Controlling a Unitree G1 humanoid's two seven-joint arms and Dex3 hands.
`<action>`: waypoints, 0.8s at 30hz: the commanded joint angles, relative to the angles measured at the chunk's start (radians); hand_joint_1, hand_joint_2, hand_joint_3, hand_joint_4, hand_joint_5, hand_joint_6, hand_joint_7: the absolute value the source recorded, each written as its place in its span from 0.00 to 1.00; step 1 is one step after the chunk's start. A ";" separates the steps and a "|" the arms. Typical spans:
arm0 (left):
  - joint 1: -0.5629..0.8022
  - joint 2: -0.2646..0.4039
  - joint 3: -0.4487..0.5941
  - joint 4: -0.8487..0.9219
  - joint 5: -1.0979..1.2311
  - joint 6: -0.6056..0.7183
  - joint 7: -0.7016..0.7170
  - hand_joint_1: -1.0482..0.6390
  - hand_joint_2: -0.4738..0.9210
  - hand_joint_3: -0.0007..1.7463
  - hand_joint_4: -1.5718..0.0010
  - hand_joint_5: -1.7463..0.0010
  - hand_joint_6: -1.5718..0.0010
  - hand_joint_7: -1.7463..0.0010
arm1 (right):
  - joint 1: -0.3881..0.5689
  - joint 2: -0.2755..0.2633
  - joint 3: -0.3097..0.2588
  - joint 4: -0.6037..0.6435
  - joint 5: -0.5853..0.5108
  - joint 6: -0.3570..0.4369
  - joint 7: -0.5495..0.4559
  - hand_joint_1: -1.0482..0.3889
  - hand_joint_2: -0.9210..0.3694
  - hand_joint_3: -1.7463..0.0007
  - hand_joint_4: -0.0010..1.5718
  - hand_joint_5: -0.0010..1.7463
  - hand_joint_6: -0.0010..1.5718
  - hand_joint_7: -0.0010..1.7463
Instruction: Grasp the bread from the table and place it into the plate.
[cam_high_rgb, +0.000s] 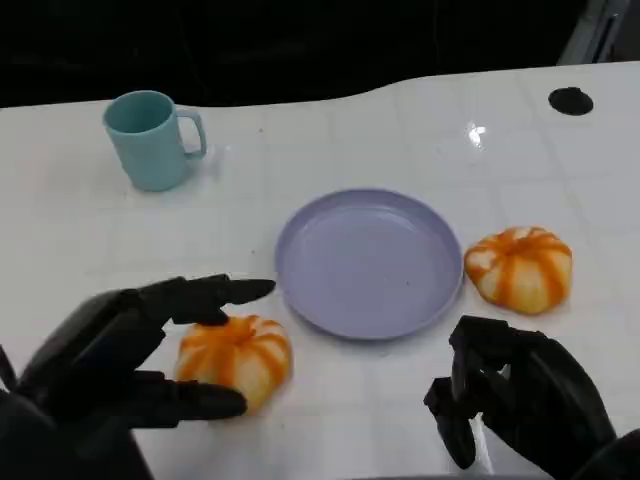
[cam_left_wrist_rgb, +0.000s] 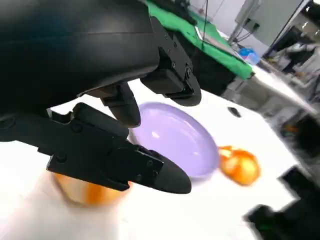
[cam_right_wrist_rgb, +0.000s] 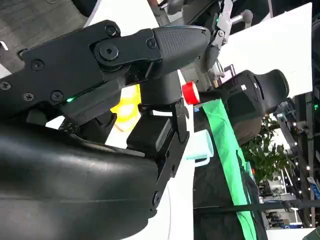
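White table (cam_high_rgb: 60, 240) | left hand (cam_high_rgb: 120, 360) spread above bread (cam_high_rgb: 236, 360) | right hand (cam_high_rgb: 515, 400) curled, holding nothing

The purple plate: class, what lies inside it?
Nothing lies inside the purple plate; its whole surface shows bare. Both breads sit on the table, one by the left hand, one right.

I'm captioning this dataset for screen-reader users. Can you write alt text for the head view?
The robot's left hand hovers over an orange-striped bread with spread fingers, beside an empty lilac plate on a white table. A second bread lies right of the plate, a teal mug stands far left, and the right hand hangs curled, empty.
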 joint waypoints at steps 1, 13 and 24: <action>0.016 0.072 -0.017 -0.072 0.188 0.046 0.029 0.18 1.00 0.02 0.79 0.74 0.75 1.00 | 0.010 -0.006 -0.003 -0.018 0.004 0.011 -0.010 0.06 0.00 0.81 0.75 0.94 0.66 0.85; -0.069 0.114 -0.172 0.013 0.478 0.097 0.047 0.17 1.00 0.01 0.78 0.84 0.81 1.00 | 0.010 -0.012 -0.001 -0.022 -0.003 0.011 -0.011 0.06 0.00 0.79 0.75 0.95 0.66 0.85; -0.219 0.096 -0.327 0.215 0.585 0.191 0.046 0.17 1.00 0.01 0.78 0.89 0.84 1.00 | 0.017 -0.013 -0.003 -0.033 0.008 0.026 -0.009 0.07 0.00 0.80 0.75 0.95 0.66 0.85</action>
